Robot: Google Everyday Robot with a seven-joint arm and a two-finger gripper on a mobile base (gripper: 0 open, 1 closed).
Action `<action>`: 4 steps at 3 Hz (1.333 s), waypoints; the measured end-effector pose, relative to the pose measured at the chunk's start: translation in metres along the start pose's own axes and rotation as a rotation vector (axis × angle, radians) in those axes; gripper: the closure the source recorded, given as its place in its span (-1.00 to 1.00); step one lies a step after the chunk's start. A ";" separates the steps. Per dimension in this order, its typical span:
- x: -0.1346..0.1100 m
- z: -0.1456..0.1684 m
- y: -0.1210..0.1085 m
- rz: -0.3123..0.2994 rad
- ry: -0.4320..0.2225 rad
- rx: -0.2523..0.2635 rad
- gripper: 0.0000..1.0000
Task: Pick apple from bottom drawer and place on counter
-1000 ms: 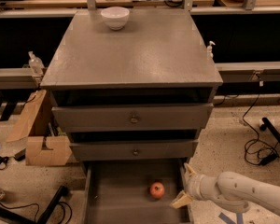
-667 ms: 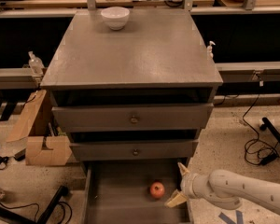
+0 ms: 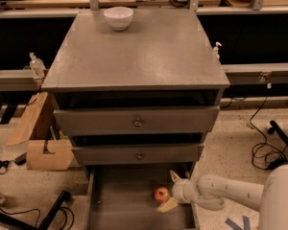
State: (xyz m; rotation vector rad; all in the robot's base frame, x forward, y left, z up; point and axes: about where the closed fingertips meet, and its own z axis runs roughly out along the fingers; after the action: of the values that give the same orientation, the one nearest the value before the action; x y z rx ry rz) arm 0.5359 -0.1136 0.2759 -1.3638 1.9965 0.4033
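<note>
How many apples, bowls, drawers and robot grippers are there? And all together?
apple: 1
white bowl: 1
drawers: 3 (top drawer, middle drawer, bottom drawer)
gripper: 1, open, right beside the apple in the bottom drawer
Total: 6

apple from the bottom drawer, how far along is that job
Done: the bottom drawer stands open, apple on its floor. Under way: the hand is in the drawer, open, just right of the apple, not closed on it. Left: grasp, lift, set it on the counter.
</note>
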 end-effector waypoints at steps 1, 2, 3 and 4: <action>0.017 0.032 0.005 0.003 -0.006 -0.005 -1.00; 0.032 0.061 0.012 -0.005 0.014 -0.004 -1.00; 0.045 0.083 0.016 -0.019 0.048 -0.001 -1.00; 0.059 0.095 0.012 -0.008 0.067 0.011 -1.00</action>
State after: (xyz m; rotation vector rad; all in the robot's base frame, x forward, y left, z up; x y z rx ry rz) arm 0.5454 -0.0937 0.1661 -1.3947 2.0436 0.3467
